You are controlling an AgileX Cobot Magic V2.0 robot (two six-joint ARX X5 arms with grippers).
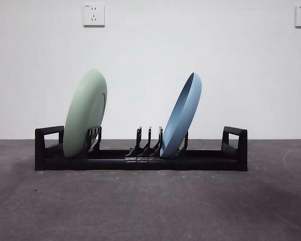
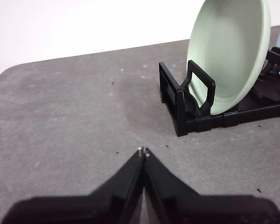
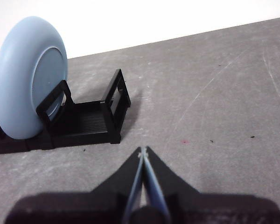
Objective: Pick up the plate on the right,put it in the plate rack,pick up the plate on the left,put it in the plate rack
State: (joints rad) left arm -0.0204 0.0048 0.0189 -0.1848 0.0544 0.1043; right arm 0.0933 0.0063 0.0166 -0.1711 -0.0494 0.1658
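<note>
1. Gray table comes first and nearest, with the long black plate rack sitting on it. If an arm bumps the rack, it could slide, and both plates could tip over.
2. Next is the green plate. It stands in the slots at one end of the rack and leans toward the middle. It looks big and smooth, so a knock from the side could roll it out.
3. Then the blue plate. It stands in slots closer to the other end and also leans. Its bottom edge sits between thin dividers, so a push could pop it free.
4. Both plates are in the rack, so the job looks done. The biggest risk now is touching them again.
5. Last, the left gripper is pinched closed with nothing in it, near the green plate's end. The right gripper is pinched closed and bare too, near the blue plate's end.
</note>
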